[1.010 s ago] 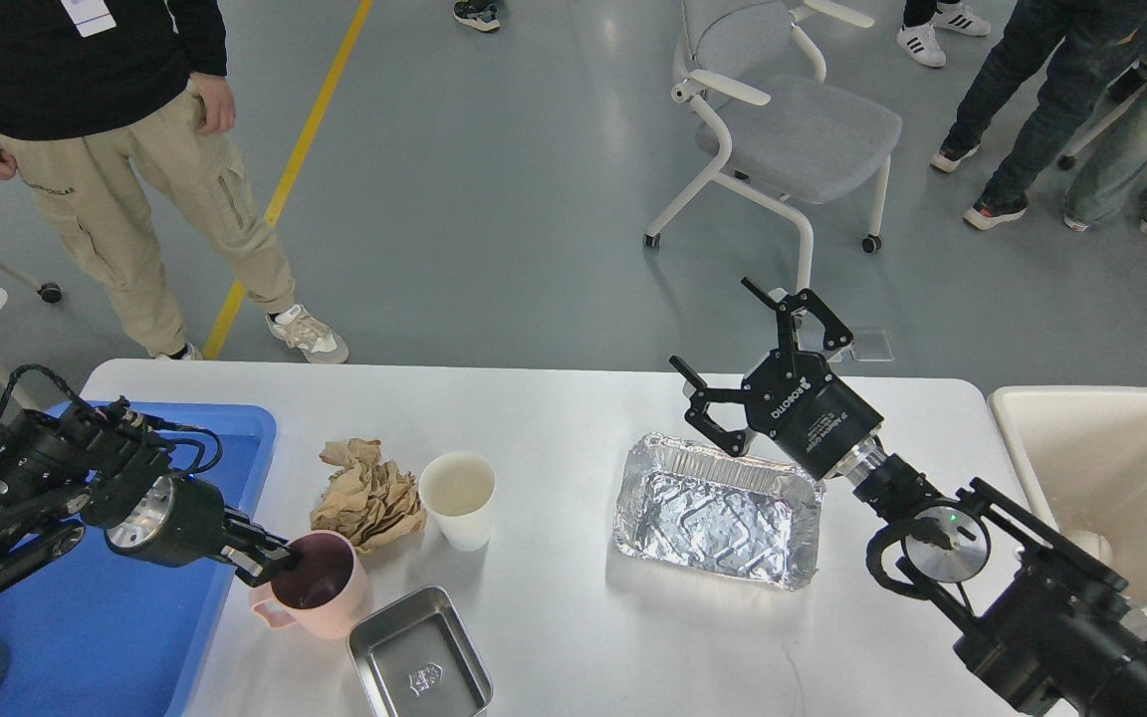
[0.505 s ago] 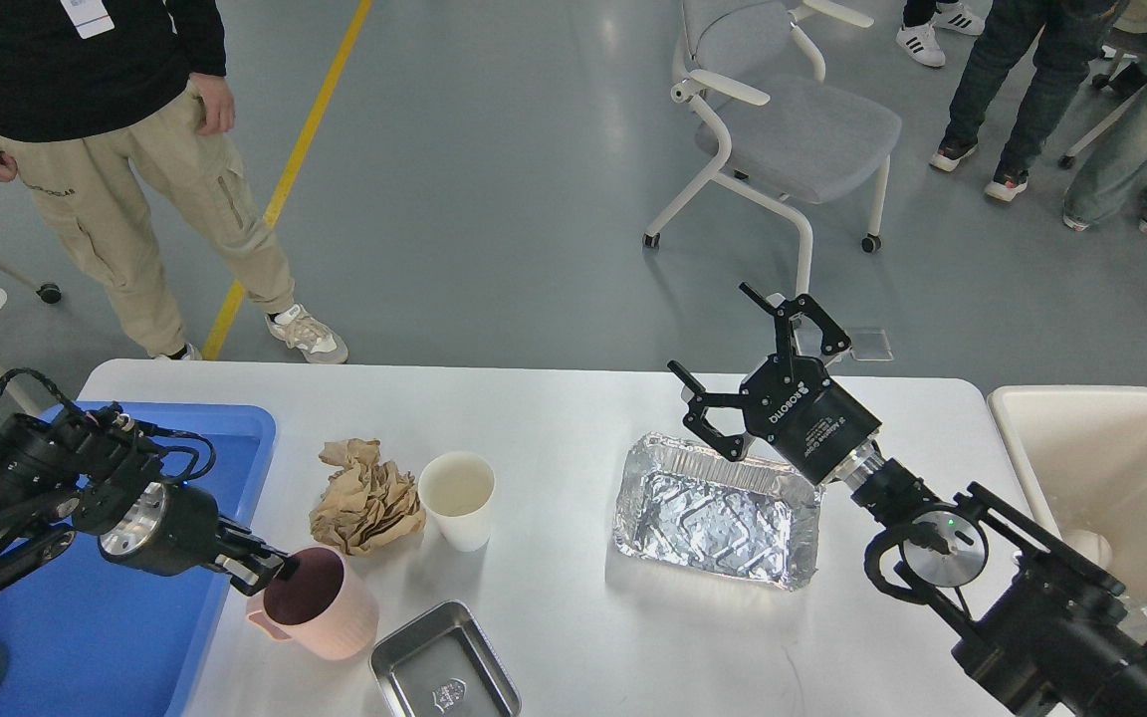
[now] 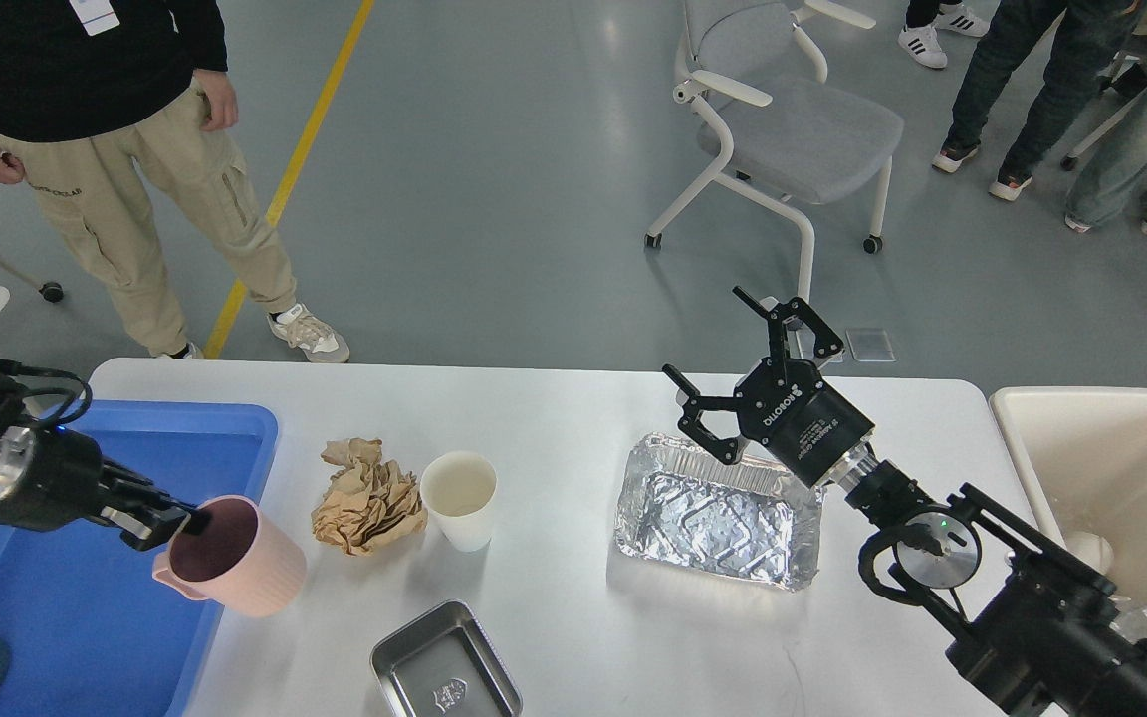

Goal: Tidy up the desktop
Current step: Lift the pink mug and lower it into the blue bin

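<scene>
With left gripper [image 3: 180,520] pinching the ribbed pink plastic mug [image 3: 232,557] by its rim over the white desktop [image 3: 554,617] edge beside the blue plastic tray [image 3: 135,617], risks slipping; right gripper [image 3: 733,383] splayed empty.

We were in a lab or demo hall, not a home. The floor [image 3: 494,169] was smooth grey with a yellow line [image 3: 290,169] painted across it. A wheeled office chair [image 3: 783,129] stood beyond the far edge of the desktop [image 3: 573,428]. Several people [image 3: 86,129] in street clothes stood around us, watching.
</scene>
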You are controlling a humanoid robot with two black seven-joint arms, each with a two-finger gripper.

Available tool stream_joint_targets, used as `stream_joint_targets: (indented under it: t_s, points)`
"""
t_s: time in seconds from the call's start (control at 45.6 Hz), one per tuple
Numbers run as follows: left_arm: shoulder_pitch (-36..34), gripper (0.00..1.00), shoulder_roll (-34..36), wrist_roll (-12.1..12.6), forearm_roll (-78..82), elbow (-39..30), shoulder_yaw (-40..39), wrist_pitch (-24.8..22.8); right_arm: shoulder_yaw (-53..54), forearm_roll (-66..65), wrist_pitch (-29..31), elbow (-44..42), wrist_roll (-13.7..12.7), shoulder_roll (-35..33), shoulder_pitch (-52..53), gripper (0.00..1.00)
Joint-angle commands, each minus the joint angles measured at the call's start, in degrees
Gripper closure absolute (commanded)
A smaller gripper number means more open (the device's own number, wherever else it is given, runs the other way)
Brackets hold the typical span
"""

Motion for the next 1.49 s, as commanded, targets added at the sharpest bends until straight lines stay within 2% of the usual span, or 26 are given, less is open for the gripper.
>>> stream_joint_targets:
  t_s: [0.0, 0.198, 0.373, 0.637, 0.922, 1.142, 1.383, 1.471]
  points:
    - [-1.5, 0.97, 8.0, -0.4, -2.0, -4.5, 0.0, -0.3, 0.2, -0.1, 0.0, 0.5, 0.1, -0.5, 0.3, 0.0]
    - [-0.8, 0.97, 18.8, -0.5, -1.9, -8.4, 0.8, 1.7, 0.8, -0.1, 0.0, 0.7, 0.1, -1.2, 0.4, 0.0]
    - [3.8, 0.97, 21.9, 0.1, -1.4, -6.7, 4.5, 11.4, 0.8, 0.0, 0.2, 1.0, 0.0, -1.3, 0.1, 0.0]
    - [8.1, 0.96, 17.8, 0.5, -1.4, 2.8, 8.0, 19.3, 0.7, 0.0, 0.2, 1.9, 0.0, -1.3, 0.0, 0.0]
    - [8.6, 0.96, 9.8, 0.5, -1.7, 11.5, 8.0, 20.5, 0.7, -0.1, 0.2, 2.1, 0.0, -1.4, -0.2, 0.0]
    - [14.0, 0.94, 6.4, 0.8, -1.5, 12.2, 7.9, 22.8, 0.6, -0.1, 0.2, 2.1, 0.0, -1.3, -0.3, 0.0]
    - [16.2, 0.87, 3.8, 1.4, -2.1, 13.3, 7.8, 23.8, 0.7, -0.1, 0.2, 2.0, 0.1, -1.5, -0.3, 0.0]
    - [16.3, 0.75, 3.8, 1.4, -2.5, 13.3, 7.8, 23.7, 0.7, -0.1, 0.2, 2.0, 0.1, -1.7, -0.3, 0.0]
